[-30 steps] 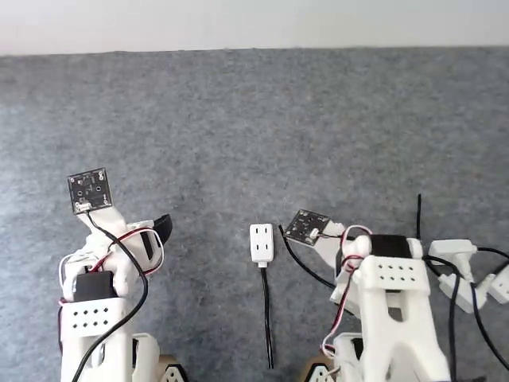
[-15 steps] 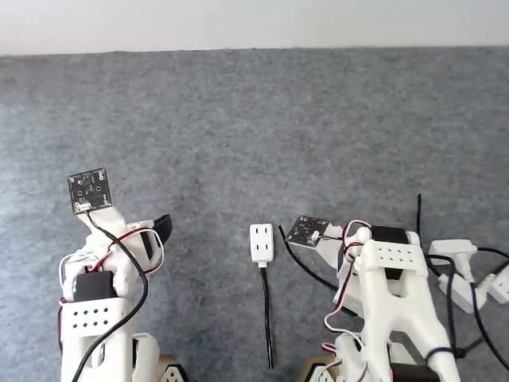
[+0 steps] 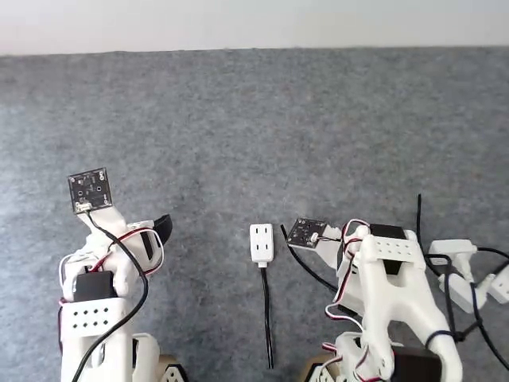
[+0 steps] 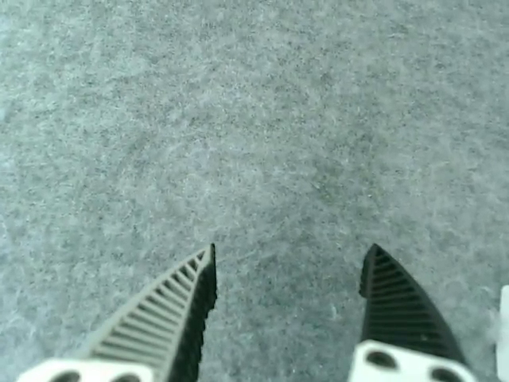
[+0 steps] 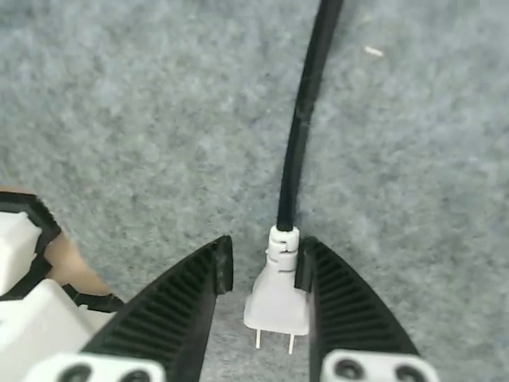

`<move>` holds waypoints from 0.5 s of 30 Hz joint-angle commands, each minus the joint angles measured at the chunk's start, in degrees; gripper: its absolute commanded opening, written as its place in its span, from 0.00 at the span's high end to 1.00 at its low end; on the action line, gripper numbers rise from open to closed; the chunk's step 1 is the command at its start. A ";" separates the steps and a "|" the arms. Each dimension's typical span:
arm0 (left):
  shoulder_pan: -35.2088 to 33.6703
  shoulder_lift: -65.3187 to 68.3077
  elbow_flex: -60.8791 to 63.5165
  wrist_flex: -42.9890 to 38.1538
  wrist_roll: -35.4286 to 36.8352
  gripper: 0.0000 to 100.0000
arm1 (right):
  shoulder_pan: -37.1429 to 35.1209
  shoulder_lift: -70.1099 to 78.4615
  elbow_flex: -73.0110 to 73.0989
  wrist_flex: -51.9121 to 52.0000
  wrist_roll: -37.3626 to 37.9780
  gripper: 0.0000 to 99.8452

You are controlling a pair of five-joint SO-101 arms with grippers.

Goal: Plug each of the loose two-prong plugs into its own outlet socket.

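Right end effector (image 5: 266, 241), jaws apart, astride white plug (image 5: 277, 302), prongs toward its wrist, cord (image 5: 306, 119) away.

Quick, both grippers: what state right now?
Left gripper: open, empty, over grey carpet.
Right gripper: open, straddling white two-prong plug on black cord, not clamped.

On the desk (image 3: 238, 119), the outlet strip (image 3: 261, 243) is set with the left pincer (image 4: 292, 253) at its 9 o'clock, while at its 3 o'clock a plug (image 5: 277, 298) is flanked by the right pincer (image 5: 266, 248).
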 commanded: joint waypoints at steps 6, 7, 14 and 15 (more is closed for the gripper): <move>-0.35 -0.09 -0.22 -0.97 -0.44 0.72 | 4.88 0.75 -1.85 -6.11 0.97 0.99; -0.35 -0.09 -0.22 -0.97 -0.44 0.72 | 5.41 0.75 -1.85 -6.20 0.97 0.98; -0.35 -0.09 -0.22 -1.05 -0.44 0.72 | 5.49 0.13 -3.43 -5.05 0.35 0.99; -0.35 -0.09 -0.22 -1.05 -0.44 0.72 | 5.41 0.13 -5.10 -3.91 -0.62 0.99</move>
